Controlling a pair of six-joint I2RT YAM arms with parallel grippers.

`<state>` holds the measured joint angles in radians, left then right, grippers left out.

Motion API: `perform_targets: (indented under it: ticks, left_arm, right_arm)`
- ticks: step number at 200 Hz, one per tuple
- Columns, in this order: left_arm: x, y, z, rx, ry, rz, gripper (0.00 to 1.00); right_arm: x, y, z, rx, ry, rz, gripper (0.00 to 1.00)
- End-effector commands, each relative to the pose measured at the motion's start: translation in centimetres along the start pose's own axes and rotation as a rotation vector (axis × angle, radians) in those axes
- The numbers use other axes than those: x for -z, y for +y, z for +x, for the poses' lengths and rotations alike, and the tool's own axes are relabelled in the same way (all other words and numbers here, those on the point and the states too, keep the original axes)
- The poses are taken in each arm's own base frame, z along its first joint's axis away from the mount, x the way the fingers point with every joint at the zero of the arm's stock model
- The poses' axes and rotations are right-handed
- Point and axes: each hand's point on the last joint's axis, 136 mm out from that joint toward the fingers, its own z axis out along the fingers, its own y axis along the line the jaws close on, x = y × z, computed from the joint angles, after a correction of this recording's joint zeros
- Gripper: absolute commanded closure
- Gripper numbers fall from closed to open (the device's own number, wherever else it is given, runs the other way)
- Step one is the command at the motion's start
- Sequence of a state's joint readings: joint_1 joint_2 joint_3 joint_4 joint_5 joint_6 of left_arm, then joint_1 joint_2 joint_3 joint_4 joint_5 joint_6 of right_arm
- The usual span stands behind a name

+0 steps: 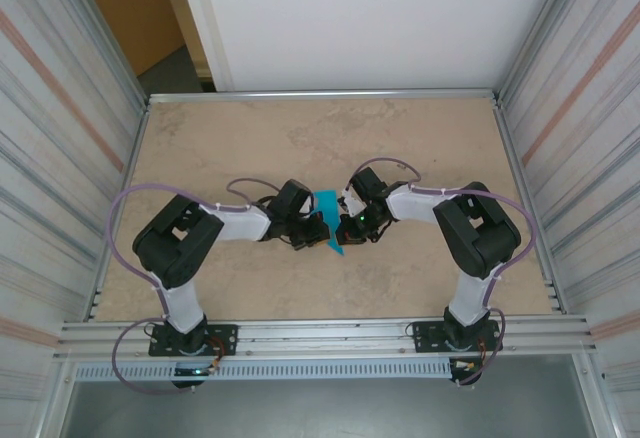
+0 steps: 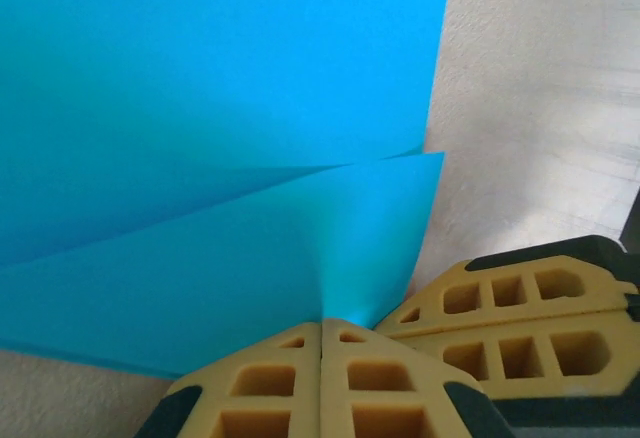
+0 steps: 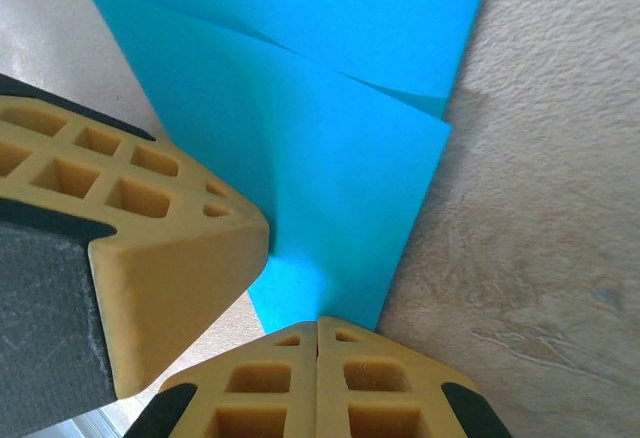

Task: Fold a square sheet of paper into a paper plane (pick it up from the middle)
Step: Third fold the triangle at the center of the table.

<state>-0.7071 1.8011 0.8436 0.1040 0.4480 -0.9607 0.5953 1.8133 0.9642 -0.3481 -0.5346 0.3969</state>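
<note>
Yellow fingertips (image 2: 270, 388) sit right up against the left wrist lens, pressed together on the bottom edge of the teal sheet of paper (image 2: 220, 108), so the left tool (image 2: 322, 330) is pinching it. Same deal on the other side: the right tool (image 3: 318, 326) is clamped on the paper too, and the two tools are jammed just beside each other, so each one crowds the other's wrist view. The paper shows a slanting fold line with one layer lying over another. From above it's held between both tools around the middle of the bench (image 1: 230, 138), which is beige and marbled. Purple cables (image 1: 125, 213) loop off the arms, a metal rail (image 1: 320, 333) runs along the near edge, ribbed metal walls (image 1: 60, 118) stand left and right, and there's a white panel (image 1: 370, 18) at the far side.
</note>
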Motion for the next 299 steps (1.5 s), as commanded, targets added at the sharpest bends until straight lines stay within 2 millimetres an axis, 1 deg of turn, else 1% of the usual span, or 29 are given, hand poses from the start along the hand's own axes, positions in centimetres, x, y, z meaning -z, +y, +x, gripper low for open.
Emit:
perform_targets:
  ticks: [1,42,61,95,115,152,169,178,195,212,222,234,255,265,273,286,299]
  left_arm:
    - [-0.2,0.0,-0.6,0.006,-0.054,0.007,0.98]
    - [0.0,2.6,-0.7,0.049,-0.092,-0.081,0.99]
    - [0.5,3.2,-1.2,0.067,-0.114,-0.093,0.99]
    - [1.9,4.7,-2.7,0.099,-0.159,-0.101,0.99]
    - [2.6,5.6,-3.7,0.112,-0.179,-0.103,0.99]
    - [3.9,7.9,-5.8,0.141,-0.216,-0.123,0.99]
    - [4.5,8.6,-6.4,0.151,-0.229,-0.122,0.99]
    - [4.7,8.7,-6.7,0.144,-0.235,-0.116,0.99]
    - [5.3,8.1,-7.3,0.129,-0.244,-0.098,0.99]
    - [6.1,6.6,-8.1,0.103,-0.254,-0.063,0.98]
    - [6.7,5.5,-8.5,0.088,-0.264,-0.046,0.97]
    - [7.4,4.4,-8.8,0.076,-0.271,-0.025,0.95]
    - [8.6,3.1,-8.6,0.079,-0.278,0.008,0.89]
    - [8.9,2.8,-8.3,0.085,-0.276,0.022,0.86]
    - [9.0,2.7,-8.0,0.095,-0.271,0.035,0.82]
    - [8.8,2.5,-7.2,0.11,-0.247,0.056,0.75]
    - [8.3,2.4,-6.3,0.128,-0.213,0.077,0.71]
  right_arm:
    - [-1.3,-3.4,2.3,-0.094,0.071,0.116,1.0]
    - [-1.6,-4.6,3.2,-0.121,0.096,0.17,1.0]
    - [-1.8,-5.4,3.8,-0.134,0.112,0.203,1.0]
    - [-1.9,-7.0,4.7,-0.172,0.143,0.268,1.0]
    - [-2.1,-7.4,5.0,-0.19,0.153,0.281,1.0]
    - [-2.1,-7.7,5.1,-0.206,0.158,0.289,1.0]
    - [-2.0,-7.6,4.9,-0.209,0.152,0.289,1.0]
    - [-1.9,-7.5,4.7,-0.208,0.147,0.283,1.0]
    - [-1.7,-6.6,3.9,-0.2,0.125,0.249,1.0]
    - [-1.2,-4.5,2.2,-0.174,0.077,0.169,0.96]
    - [-0.6,-2.6,0.6,-0.146,0.037,0.106,0.93]
    - [0.7,-0.5,-1.3,-0.11,-0.024,0.044,0.88]
    - [3.0,2.0,-4.1,-0.072,-0.14,-0.037,0.8]
    - [3.6,2.5,-4.6,-0.063,-0.172,-0.058,0.79]
    - [3.6,2.6,-4.9,-0.058,-0.182,-0.064,0.78]
    - [3.2,2.4,-5.0,-0.067,-0.178,-0.069,0.78]
    - [2.6,2.2,-5.1,-0.081,-0.167,-0.075,0.79]
